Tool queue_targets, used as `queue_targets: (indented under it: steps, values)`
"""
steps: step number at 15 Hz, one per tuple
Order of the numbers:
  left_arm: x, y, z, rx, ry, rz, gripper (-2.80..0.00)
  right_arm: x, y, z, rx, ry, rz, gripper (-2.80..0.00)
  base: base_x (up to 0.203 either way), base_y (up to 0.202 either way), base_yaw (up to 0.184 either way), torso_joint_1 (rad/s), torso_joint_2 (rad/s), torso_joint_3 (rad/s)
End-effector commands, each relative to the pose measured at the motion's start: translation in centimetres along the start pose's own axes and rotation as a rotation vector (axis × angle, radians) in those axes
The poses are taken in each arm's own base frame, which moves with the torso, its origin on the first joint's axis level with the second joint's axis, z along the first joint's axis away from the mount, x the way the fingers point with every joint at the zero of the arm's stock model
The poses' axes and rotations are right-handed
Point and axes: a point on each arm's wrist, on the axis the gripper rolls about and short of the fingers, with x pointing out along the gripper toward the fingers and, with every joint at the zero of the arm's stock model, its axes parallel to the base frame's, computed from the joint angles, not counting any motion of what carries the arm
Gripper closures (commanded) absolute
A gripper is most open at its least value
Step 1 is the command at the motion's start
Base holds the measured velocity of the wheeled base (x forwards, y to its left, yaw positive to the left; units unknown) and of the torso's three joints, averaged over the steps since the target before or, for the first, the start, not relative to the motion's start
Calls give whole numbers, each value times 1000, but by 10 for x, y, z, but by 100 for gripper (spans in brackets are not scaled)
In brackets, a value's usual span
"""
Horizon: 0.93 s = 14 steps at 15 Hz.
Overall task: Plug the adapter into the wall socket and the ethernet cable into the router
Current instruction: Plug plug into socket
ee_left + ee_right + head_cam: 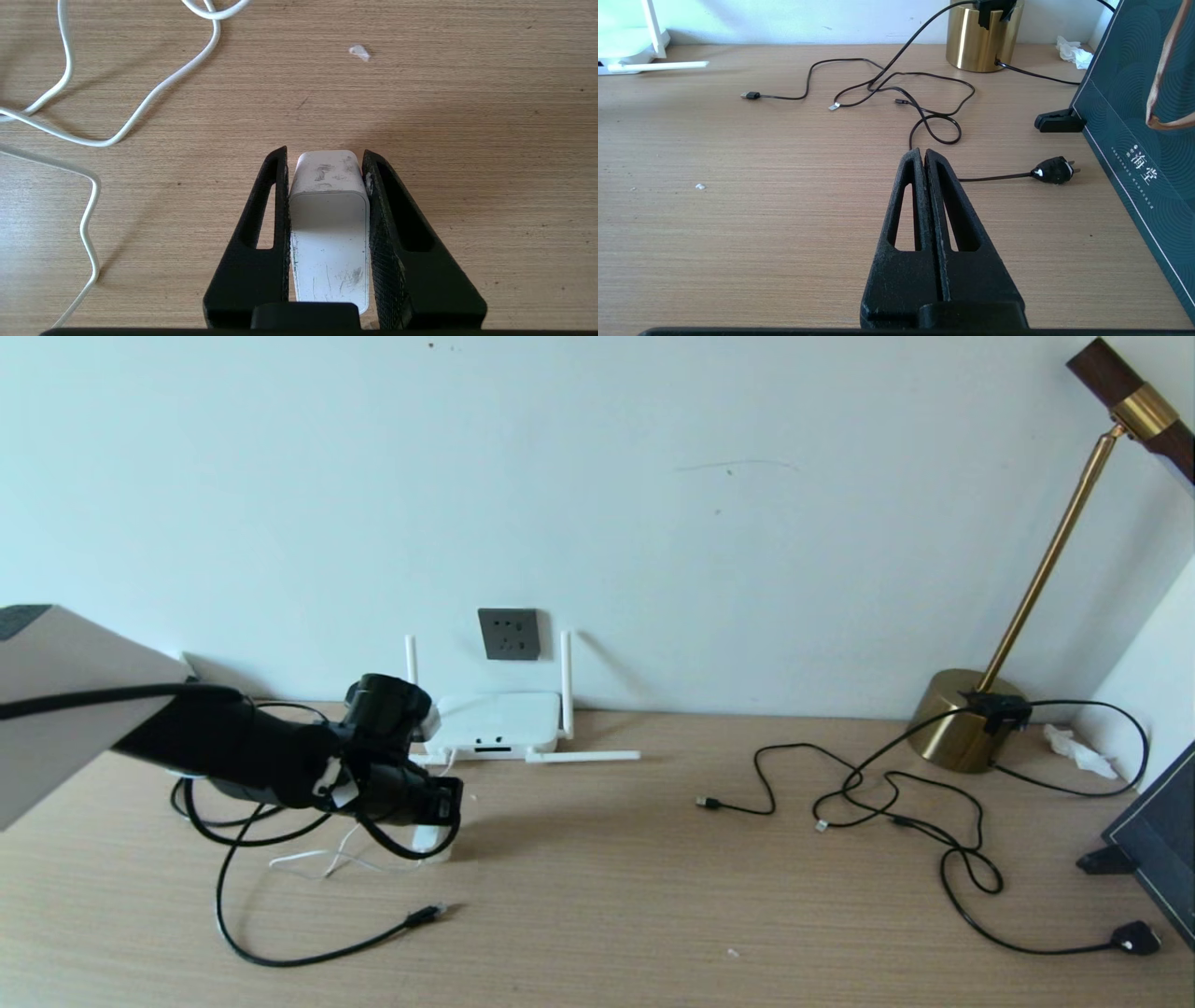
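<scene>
My left gripper (437,817) (324,155) hangs low over the left part of the table, shut on the white adapter (329,219) (428,840). Both fingers press against the adapter's sides, and its lower end sits at the tabletop. Its thin white cord (154,88) (317,863) loops over the wood nearby. The ethernet cable's plug (428,915) lies on the table in front of the gripper. At the back wall, the router (493,721) (626,46) rests below the dark grey wall socket (509,634). Over the right half of the table, my right gripper (923,152) is shut and holds nothing.
A brass lamp base (962,719) (983,37) stands at the back right. Thin black cables (887,803) (924,93) spread out from it, one ending in a black mains plug (1134,938) (1052,170). A dark green box (1158,840) (1139,140) closes off the right edge.
</scene>
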Motion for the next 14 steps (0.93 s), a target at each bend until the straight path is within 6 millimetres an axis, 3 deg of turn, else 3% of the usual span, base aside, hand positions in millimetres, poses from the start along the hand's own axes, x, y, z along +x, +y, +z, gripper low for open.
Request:
queue_targets:
  steps: [1, 2, 3, 7, 10, 14]
  values:
    - [7, 0, -1, 3, 14, 2, 0, 0, 0, 0, 0, 0, 0, 0, 0, 0, 0, 0, 0, 0]
    - [6, -1, 0, 2, 10, 2, -79, 0, 0, 0, 0, 0, -1, 0, 0, 0, 0, 0, 0, 0]
    - [7, -1, 0, 2, 9, 4, -280, 0, 0, 0, 0, 0, 0, 0, 0, 0, 0, 0, 0, 0]
    - [0, 0, 3, 5, -14, 38, -280, 0, 0, 0, 0, 0, 0, 0, 0, 0, 0, 0, 0, 0]
    - [-16, -2, 6, 12, -40, 33, -280, 0, 0, 0, 0, 0, -2, 0, 0, 0, 0, 0, 0, 0]
    - [-21, -8, -13, 75, 4, 27, -280, 0, 0, 0, 0, 0, 0, 0, 0, 0, 0, 0, 0, 0]
